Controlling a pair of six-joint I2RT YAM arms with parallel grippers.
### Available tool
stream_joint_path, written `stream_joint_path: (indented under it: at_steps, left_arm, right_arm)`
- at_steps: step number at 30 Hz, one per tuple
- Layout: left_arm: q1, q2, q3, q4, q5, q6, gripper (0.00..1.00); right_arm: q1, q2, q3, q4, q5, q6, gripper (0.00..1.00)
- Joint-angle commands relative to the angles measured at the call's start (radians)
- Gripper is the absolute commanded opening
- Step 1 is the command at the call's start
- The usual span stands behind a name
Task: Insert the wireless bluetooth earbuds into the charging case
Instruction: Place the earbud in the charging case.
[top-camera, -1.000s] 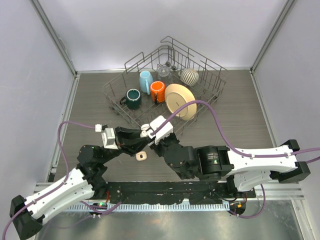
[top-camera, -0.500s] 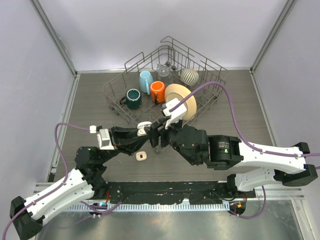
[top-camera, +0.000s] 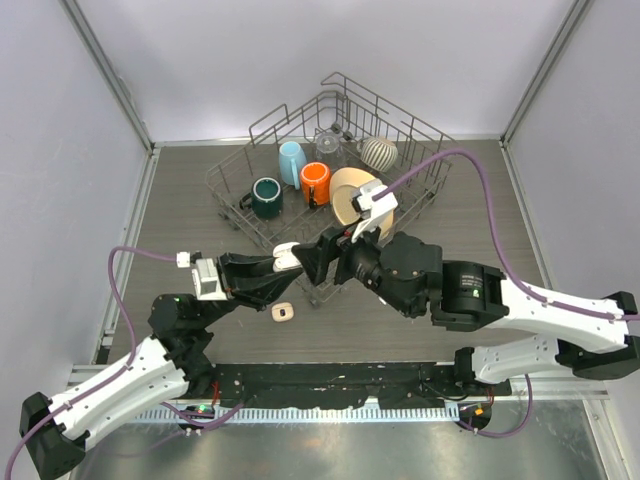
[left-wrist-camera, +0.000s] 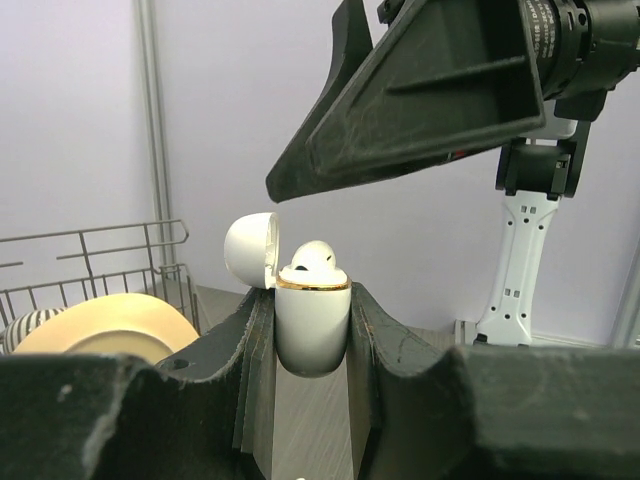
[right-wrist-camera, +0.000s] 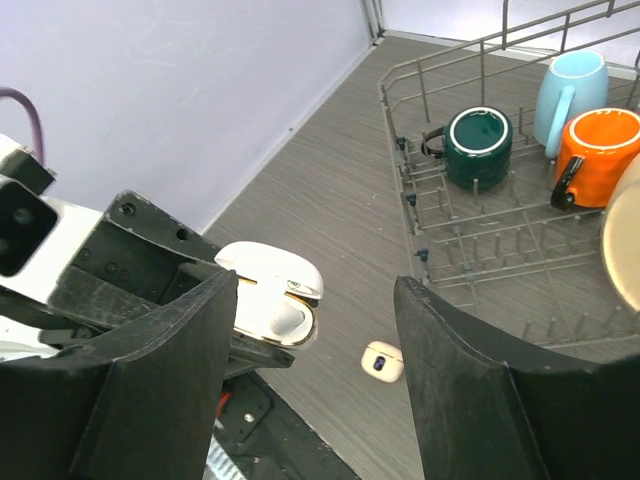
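Mid-air, left hand (left-wrist-camera: 310, 302) tightly pinches charging case (left-wrist-camera: 312, 335).

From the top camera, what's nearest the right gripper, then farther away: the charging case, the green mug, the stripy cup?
1. charging case, just left of the right gripper.
2. green mug, farther back on the left.
3. stripy cup, far back on the right.

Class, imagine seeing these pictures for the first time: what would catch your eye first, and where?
The open white case, an earbud sitting in it, clamped in the left gripper mid-table. The right gripper hangs open right by it. Behind, a wire rack holds bright mugs and a plate.
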Motion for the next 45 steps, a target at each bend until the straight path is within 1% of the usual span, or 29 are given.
stream_joint_path:
  at_steps: [1,7,9,10,12,14,15,18,22,30,33,34,36,37,39,40,42,43,45]
  left_arm:
    - [0.000,0.002,-0.013,0.098,-0.022,0.011,0.00]
    - [0.000,0.002,-0.047,0.167,-0.048,0.034,0.00]
    - [0.000,0.008,-0.047,0.178,-0.051,0.038,0.00]
    - [0.000,0.009,-0.047,0.192,-0.049,0.041,0.00]
    - [0.000,0.020,-0.045,0.206,-0.049,0.046,0.00]
    - [0.000,0.028,-0.041,0.218,-0.048,0.047,0.00]
    - [0.000,0.032,-0.034,0.220,-0.043,0.047,0.01]
    - [0.000,0.040,-0.025,0.224,-0.032,0.047,0.00]
    - [0.001,0.038,-0.025,0.224,-0.034,0.049,0.00]
    - [0.000,0.037,-0.024,0.224,-0.032,0.044,0.00]
    - [0.000,0.042,-0.022,0.224,-0.029,0.041,0.00]
    - [0.000,0.045,-0.022,0.224,-0.028,0.038,0.00]
    - [0.000,0.046,-0.024,0.224,-0.026,0.037,0.00]
    - [0.000,0.048,-0.024,0.224,-0.025,0.037,0.00]
    - [0.000,0.051,-0.025,0.224,-0.022,0.034,0.00]
    - [0.000,0.049,-0.027,0.224,-0.020,0.032,0.00]
    - [0.000,0.049,-0.033,0.223,-0.022,0.031,0.00]
    - [0.000,0.049,-0.033,0.223,-0.020,0.032,0.00]
    - [0.000,0.046,-0.037,0.223,-0.025,0.029,0.00]
  right_arm:
    - [-0.043,-0.064,0.007,0.034,-0.021,0.109,0.70]
    - [-0.146,-0.104,-0.036,0.003,-0.263,0.311,0.73]
    - [-0.179,-0.110,-0.051,0.005,-0.352,0.345,0.75]
    - [-0.189,-0.110,-0.056,0.008,-0.374,0.382,0.75]
    - [-0.214,-0.108,-0.069,0.020,-0.445,0.402,0.77]
    - [-0.231,-0.101,-0.082,0.025,-0.479,0.437,0.79]
    - [-0.249,-0.098,-0.088,0.028,-0.521,0.446,0.79]
    - [-0.277,-0.087,-0.121,0.070,-0.581,0.485,0.80]
    - [-0.297,-0.079,-0.167,0.170,-0.705,0.528,0.80]
    - [-0.331,-0.061,-0.240,0.282,-0.811,0.604,0.79]
    - [-0.344,-0.058,-0.264,0.324,-0.837,0.633,0.76]
    - [-0.350,-0.058,-0.276,0.343,-0.846,0.644,0.73]
    - [-0.361,-0.061,-0.292,0.365,-0.866,0.658,0.70]
    - [-0.364,-0.061,-0.302,0.383,-0.869,0.672,0.67]
    - [-0.373,-0.059,-0.310,0.385,-0.883,0.678,0.62]
    - [-0.377,-0.059,-0.315,0.418,-0.886,0.682,0.57]
    - [-0.380,-0.062,-0.319,0.428,-0.892,0.692,0.50]
    - [-0.383,-0.062,-0.322,0.437,-0.898,0.692,0.44]
    - [-0.386,-0.064,-0.324,0.439,-0.900,0.692,0.38]
